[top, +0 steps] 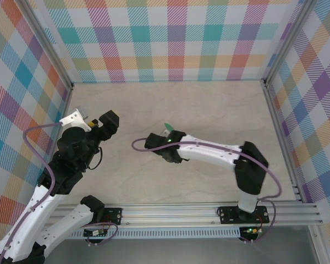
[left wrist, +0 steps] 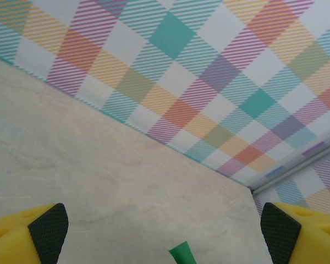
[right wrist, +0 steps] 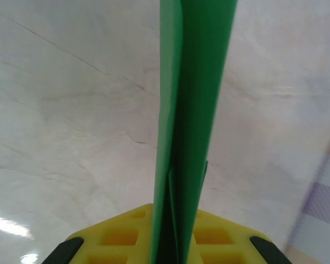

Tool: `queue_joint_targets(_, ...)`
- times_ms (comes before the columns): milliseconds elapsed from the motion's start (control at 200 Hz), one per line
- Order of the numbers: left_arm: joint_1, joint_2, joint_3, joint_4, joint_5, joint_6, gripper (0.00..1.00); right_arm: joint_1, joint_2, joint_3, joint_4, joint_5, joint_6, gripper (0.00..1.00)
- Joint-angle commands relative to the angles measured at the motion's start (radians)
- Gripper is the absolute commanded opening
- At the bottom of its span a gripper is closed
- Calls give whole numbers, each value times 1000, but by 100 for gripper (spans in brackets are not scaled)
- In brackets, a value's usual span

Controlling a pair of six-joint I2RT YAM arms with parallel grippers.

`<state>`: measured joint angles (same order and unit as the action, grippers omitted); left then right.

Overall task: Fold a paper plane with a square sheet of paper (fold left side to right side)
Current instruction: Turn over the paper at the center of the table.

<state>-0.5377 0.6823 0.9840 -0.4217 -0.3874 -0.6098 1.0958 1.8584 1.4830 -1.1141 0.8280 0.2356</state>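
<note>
Plaid walls [top: 170, 38], a pale table [top: 209, 104], and one folded paper plane [right wrist: 192, 110].
The walls carry striped multicolour squares; the table is smooth, faintly veined. At the left, the left gripper [left wrist: 165, 231] spreads its yellow, black-padded fingers [left wrist: 44, 231] wide, holding nothing. Mid-table, the right gripper [top: 165, 133] pinches the thin, layered, bright-green plane.

Pale beige worktop [top: 170, 110] with faint grey marble-like veins, walled left, back and right by plaid panels [top: 170, 38]. A ribbed metal rail [top: 176, 212] runs along its near edge, carrying both arm bases [top: 237, 213].
</note>
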Motion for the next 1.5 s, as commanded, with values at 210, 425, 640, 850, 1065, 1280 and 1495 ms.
queue_joint_targets(210, 4, -10, 8, -78, -99, 2, 94, 27, 328, 152, -227, 332, 19, 17)
queue_joint_targets(425, 4, -9, 3, -74, -95, -1, 94, 30, 387, 147, -170, 292, -50, 22)
queue_joint_targets(640, 4, 2, 7, -77, -85, 1, 94, 43, 399, 123, -91, 126, -130, 31)
queue_joint_targets(850, 4, 21, 16, -83, -69, 3, 94, 61, 273, 87, -16, -90, -136, 61)
queue_joint_targets(1065, 5, 89, 50, -132, -60, -6, 96, 63, -46, -77, 124, -283, -105, 94)
queue_joint_targets(1280, 7, 208, 43, -112, 92, -44, 98, -80, -455, -329, 360, -507, -54, 100)
queue_joint_targets(1495, 0, 421, -43, 50, 453, -89, 95, -383, -824, -668, 710, -894, 116, 100)
